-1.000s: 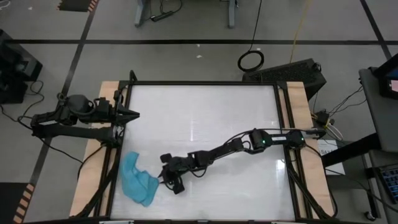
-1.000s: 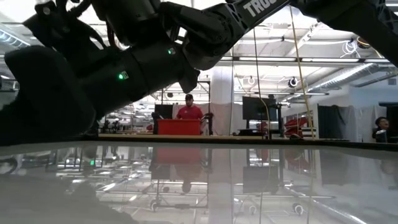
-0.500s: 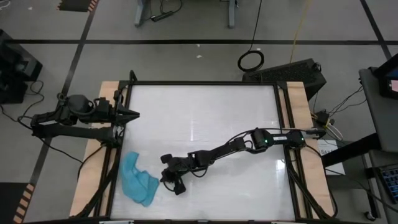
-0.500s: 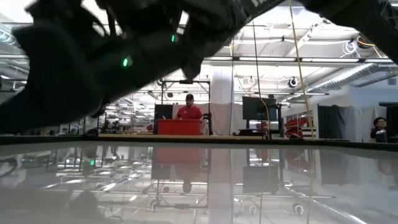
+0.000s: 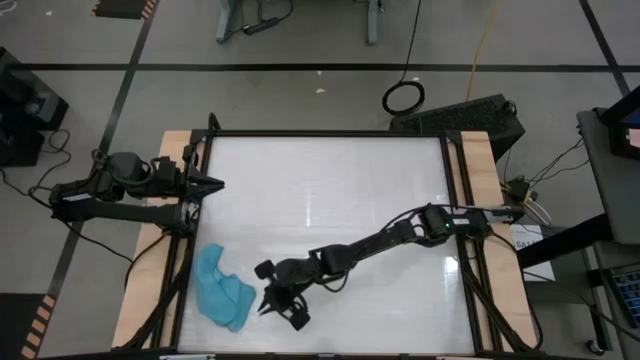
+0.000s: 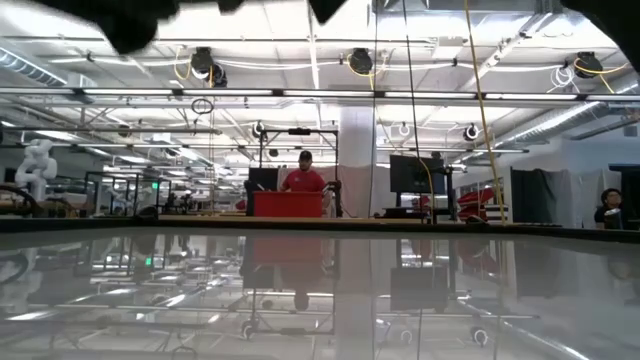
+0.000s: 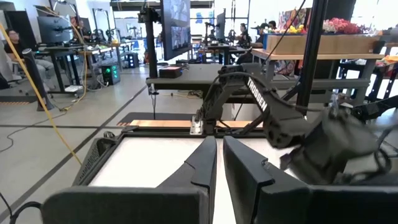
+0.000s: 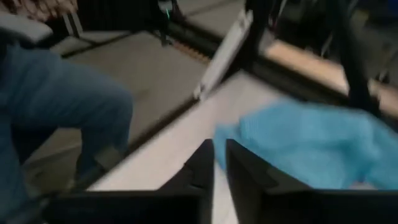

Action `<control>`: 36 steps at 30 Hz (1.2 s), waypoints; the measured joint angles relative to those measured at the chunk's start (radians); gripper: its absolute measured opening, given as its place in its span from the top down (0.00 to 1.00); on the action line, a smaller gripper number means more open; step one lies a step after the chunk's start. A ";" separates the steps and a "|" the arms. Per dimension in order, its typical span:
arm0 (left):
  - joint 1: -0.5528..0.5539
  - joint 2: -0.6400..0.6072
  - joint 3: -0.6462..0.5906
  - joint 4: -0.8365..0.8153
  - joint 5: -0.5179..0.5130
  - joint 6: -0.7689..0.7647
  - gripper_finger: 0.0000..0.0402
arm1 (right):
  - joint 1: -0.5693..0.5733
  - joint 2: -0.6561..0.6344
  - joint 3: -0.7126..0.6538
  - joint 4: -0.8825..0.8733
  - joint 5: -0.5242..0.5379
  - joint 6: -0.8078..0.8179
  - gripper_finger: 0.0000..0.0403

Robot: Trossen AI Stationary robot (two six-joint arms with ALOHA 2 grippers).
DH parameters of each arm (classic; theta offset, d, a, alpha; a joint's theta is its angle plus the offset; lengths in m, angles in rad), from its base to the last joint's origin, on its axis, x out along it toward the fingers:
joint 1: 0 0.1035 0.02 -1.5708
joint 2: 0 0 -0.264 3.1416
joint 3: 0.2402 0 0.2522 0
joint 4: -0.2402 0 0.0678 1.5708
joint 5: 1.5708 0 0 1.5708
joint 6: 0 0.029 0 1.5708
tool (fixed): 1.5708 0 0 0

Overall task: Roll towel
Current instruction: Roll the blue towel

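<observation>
The turquoise towel (image 5: 222, 290) lies crumpled on the white table (image 5: 330, 200) near its near left corner. It also shows in the right wrist view (image 8: 311, 146). My right gripper (image 5: 268, 305) is shut and empty. It stands just right of the towel, close to the near edge, with its fingers pointing toward the towel. My left gripper (image 5: 215, 183) is shut and waits at the table's left edge, far from the towel. The low view shows neither the towel nor a gripper.
The table's raised frame (image 5: 185, 290) runs close along the towel's left side. The right arm (image 5: 380, 240) lies across the near right part of the table. A person's leg in blue trousers (image 8: 56, 106) shows beyond the table edge in the right wrist view.
My right gripper has moved toward the table's near edge, staying beside the towel, and its arm has mostly left the low view. The towel has not moved.
</observation>
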 joint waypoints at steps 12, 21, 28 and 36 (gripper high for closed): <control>0.000 0.000 0.000 0.002 -0.001 0.000 0.90 | -0.009 0.096 -0.001 0.144 0.138 0.053 0.36; 0.000 0.000 0.000 0.005 -0.001 -0.005 0.90 | -0.050 0.197 -0.001 0.197 0.163 0.180 0.44; 0.000 0.000 0.000 0.002 -0.001 -0.006 0.90 | -0.066 0.229 0.000 0.200 0.168 0.214 0.62; 0.000 0.000 0.000 0.003 -0.001 -0.005 0.90 | -0.071 0.259 0.001 0.218 0.202 0.183 0.75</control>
